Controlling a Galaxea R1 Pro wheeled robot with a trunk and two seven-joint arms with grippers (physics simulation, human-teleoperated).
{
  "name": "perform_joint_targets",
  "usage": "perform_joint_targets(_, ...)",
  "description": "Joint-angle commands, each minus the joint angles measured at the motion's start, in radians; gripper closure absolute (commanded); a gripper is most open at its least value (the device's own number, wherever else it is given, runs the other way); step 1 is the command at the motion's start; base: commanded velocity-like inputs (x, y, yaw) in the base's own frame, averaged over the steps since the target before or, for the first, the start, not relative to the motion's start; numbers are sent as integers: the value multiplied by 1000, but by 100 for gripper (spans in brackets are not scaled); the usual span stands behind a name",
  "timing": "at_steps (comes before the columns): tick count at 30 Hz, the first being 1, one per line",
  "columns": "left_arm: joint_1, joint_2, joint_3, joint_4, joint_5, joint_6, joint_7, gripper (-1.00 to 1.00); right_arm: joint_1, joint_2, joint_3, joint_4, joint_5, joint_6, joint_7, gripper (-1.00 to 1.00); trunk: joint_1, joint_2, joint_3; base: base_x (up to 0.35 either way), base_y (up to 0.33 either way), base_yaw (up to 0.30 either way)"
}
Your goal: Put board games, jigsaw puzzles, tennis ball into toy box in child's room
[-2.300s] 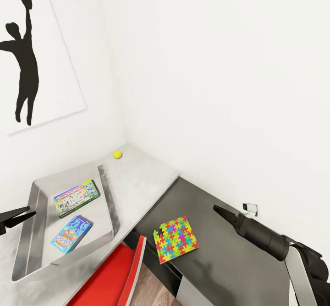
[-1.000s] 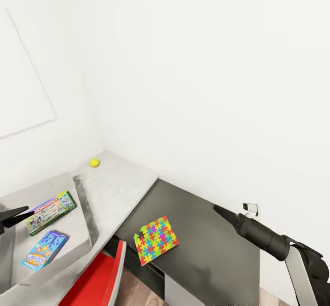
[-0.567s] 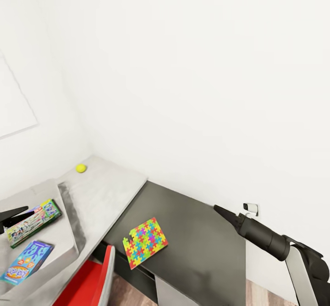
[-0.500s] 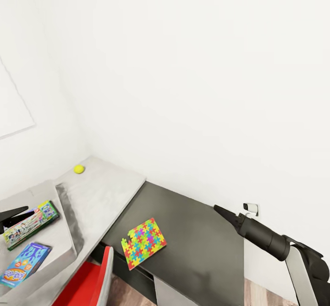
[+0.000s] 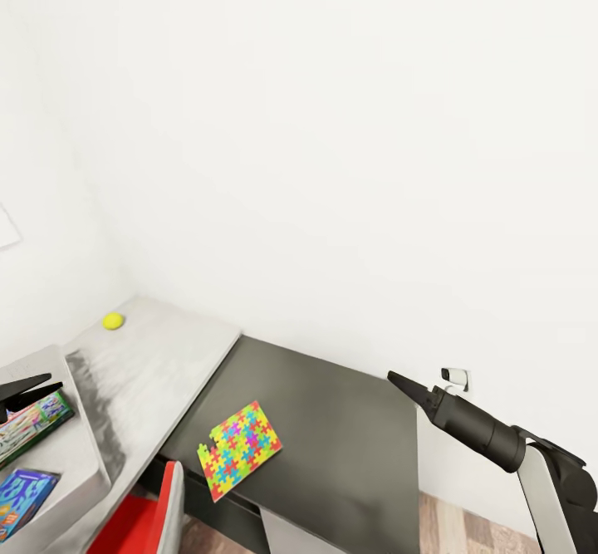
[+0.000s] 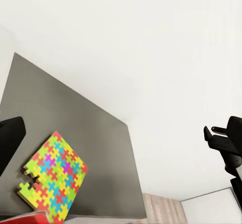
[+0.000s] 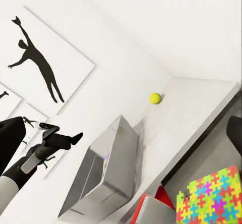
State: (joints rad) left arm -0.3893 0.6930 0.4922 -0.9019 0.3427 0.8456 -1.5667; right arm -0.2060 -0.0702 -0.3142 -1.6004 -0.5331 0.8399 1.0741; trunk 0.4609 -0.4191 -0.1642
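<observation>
A multicoloured jigsaw puzzle [image 5: 239, 449] is seen lying flat near the front edge of the dark counter [image 5: 349, 438], with the tennis ball [image 5: 113, 321] well apart on the adjoining pale grey counter [image 5: 158, 363]. Two board games [image 5: 25, 446] are held inside the grey toy box [image 5: 87, 421] at the far left. The left gripper [image 5: 25, 388] hangs over the box with widely parted, empty fingers, and the right gripper [image 5: 403, 385] is raised beside the wall, wide open and holding nothing.

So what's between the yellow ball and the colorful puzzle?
Head view: only bare table between the tennis ball and the jigsaw puzzle, grey, then dark.
</observation>
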Motion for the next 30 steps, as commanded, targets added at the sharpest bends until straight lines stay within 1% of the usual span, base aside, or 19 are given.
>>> perform_joint_targets(1, 0, 0, 0, 0, -1, 11, -4, -100, -1, 0, -1, 0, -2, 5, 1, -100, 1, -2, -1, 0, -16, -205)
perform_joint_targets(13, 0, 0, 0, 0, -1, 10, -4, -100, -1, -1, -3, 4, -4, 6, 0, -100, 1, -2, 15, 0, -160, -210)
perform_joint_targets(30, 0, 0, 0, 0, -1, 10, -4, -100, -1, -2, -3, 7, -4, 7, -4, -100, 1, -2, 33, 0, -14, -227)
